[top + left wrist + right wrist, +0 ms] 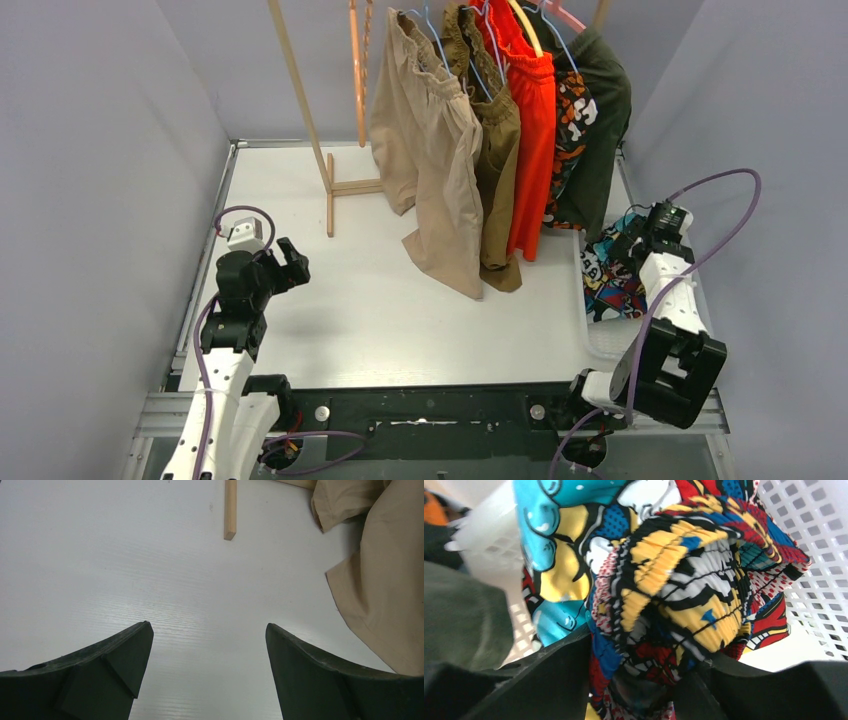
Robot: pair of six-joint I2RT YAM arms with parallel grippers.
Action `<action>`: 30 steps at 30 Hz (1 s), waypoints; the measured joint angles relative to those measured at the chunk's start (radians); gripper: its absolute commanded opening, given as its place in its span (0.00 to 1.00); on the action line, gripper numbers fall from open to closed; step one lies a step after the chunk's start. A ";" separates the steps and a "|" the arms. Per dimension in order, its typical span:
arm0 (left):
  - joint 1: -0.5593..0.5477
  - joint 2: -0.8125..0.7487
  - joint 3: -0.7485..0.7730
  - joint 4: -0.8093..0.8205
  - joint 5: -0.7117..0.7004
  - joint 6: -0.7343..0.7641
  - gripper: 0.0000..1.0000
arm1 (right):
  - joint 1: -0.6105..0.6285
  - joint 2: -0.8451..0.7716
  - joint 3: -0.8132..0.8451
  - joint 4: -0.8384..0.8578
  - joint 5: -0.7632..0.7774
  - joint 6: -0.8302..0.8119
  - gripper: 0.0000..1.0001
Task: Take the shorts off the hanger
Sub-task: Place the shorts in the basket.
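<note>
**Pincer state.** My left pincer point(207, 632) is open. Its two dark, wedge-shaped fingers stand well apart above the worktop point(125, 570) and hold nothing. The worktop is white and smooth, with a faint linear grain. My right pincer point(644, 680) is opening on the comic-print shorts point(674, 580), with cloth bunched between both black fingers.

**Comic-print item.** This pair is printed in blue, yellow, red, white and black, and its elastic waistband is gathered into tight ribs. It lies in the basket point(809, 530), a white plastic container whose walls are perforated in a square grid. The basket sits at the right edge of the worktop.

**Count.** There are six pairs of shorts. One is in the basket. Five hang side by side on the rack point(300, 100), a frame of light wooden bars with a squared foot on the worktop. From left to right in the top view:

1. beige shorts point(430, 150): soft and creased, with a gathered waist, hanging lowest in that view.
2. brown shorts point(500, 140): a crumpled weave.
3. orange-red shorts point(530, 130): smooth and bright.
4. camouflage shorts point(572, 120): orange, black and white, mostly hidden.
5. dark green shorts point(600, 120): matte, just beside the basket.

Thin wire hangers point(432, 30) carry them; I cannot tell how many.
</note>
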 measured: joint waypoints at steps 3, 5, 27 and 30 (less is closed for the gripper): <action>0.000 0.001 0.000 0.000 0.000 0.000 0.84 | 0.000 -0.042 0.011 -0.010 -0.042 -0.006 0.73; 0.000 0.001 0.000 0.000 0.000 0.000 0.84 | 0.000 -0.062 0.035 -0.012 -0.074 -0.006 0.73; -0.004 0.003 0.000 0.000 0.000 0.000 0.84 | 0.005 -0.055 0.011 -0.057 -0.166 0.021 0.82; -0.004 0.003 0.000 0.000 0.000 0.000 0.84 | 0.005 -0.198 0.034 -0.082 -0.147 0.039 0.85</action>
